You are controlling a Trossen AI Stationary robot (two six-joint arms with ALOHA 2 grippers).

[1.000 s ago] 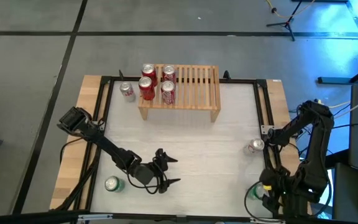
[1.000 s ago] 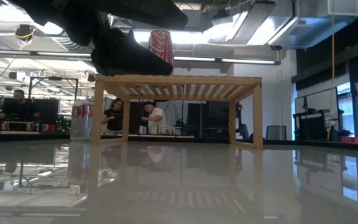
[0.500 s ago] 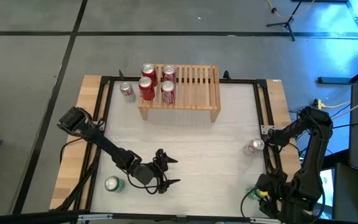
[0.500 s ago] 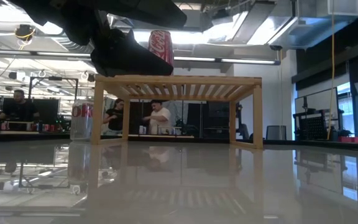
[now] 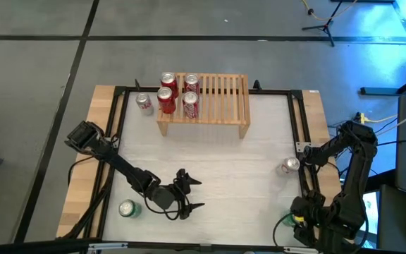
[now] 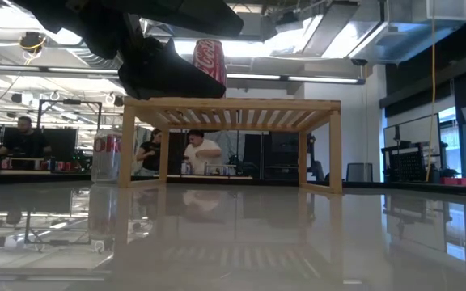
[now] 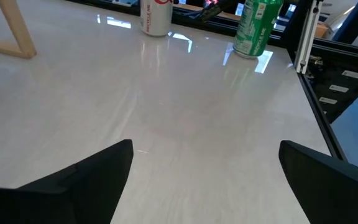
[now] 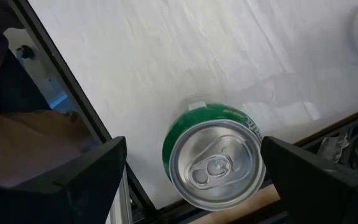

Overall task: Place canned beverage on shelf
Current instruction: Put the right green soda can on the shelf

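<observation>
I hold the right gripper (image 8: 191, 171) above the green can (image 8: 215, 163) at table's near-right corner, jaws apart, nothing held. I'd drop straight, centre, clamp mid-body. Shelf (image 5: 220, 99) sits at far edge. Left gripper (image 5: 186, 192) waits open, near edge.

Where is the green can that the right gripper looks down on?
The green aluminium can stands upright at the table's near right corner, directly below the open right gripper, near the black frame rail.
</observation>
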